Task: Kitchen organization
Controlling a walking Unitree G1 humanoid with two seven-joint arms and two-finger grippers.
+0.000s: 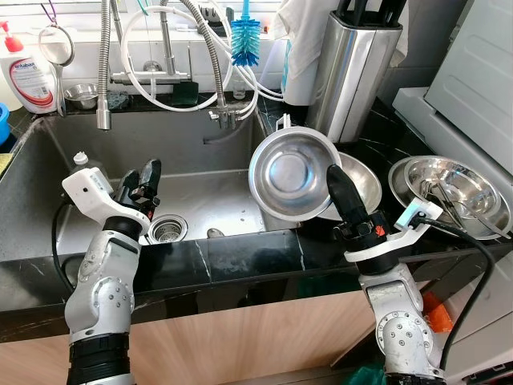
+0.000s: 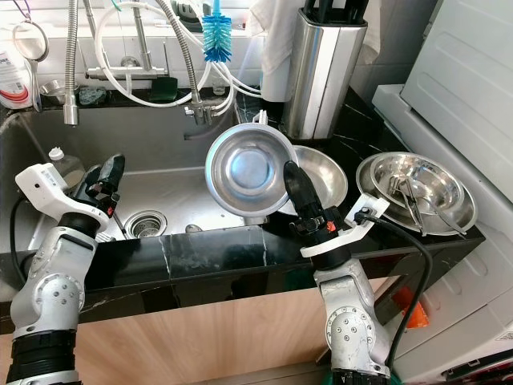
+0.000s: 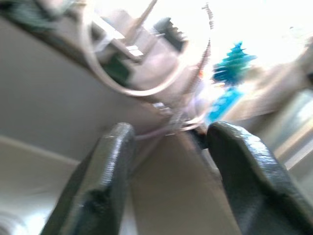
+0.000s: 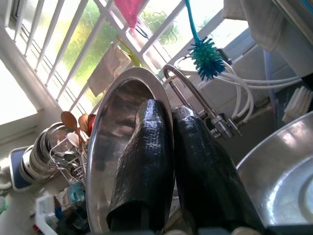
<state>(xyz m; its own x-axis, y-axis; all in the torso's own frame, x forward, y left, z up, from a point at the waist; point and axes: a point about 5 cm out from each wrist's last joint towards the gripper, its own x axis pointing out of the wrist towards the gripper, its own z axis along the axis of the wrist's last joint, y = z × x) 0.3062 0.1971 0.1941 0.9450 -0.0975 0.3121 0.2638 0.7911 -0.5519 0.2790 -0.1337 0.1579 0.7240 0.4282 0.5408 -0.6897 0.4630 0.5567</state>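
Note:
My right gripper (image 1: 336, 178) is shut on the rim of a steel bowl (image 1: 288, 172), holding it tilted on edge with its hollow facing me, over the right end of the sink beside the black counter. In the right wrist view the two fingers (image 4: 146, 161) pinch the bowl's rim (image 4: 105, 147). A second steel bowl (image 1: 365, 183) rests on the counter just behind. My left gripper (image 1: 141, 173) hovers open over the sink (image 1: 48, 152) near the drain (image 1: 167, 230), and the left wrist view shows nothing between its fingers (image 3: 105, 181).
A steel plate with bowl and tongs (image 1: 453, 192) sits at the counter's right. A steel knife block (image 1: 359, 68) stands behind. Faucet hoses (image 1: 216, 72) and a blue bottle brush (image 1: 245, 40) hang over the sink's back. A soap bottle (image 1: 28, 76) stands far left.

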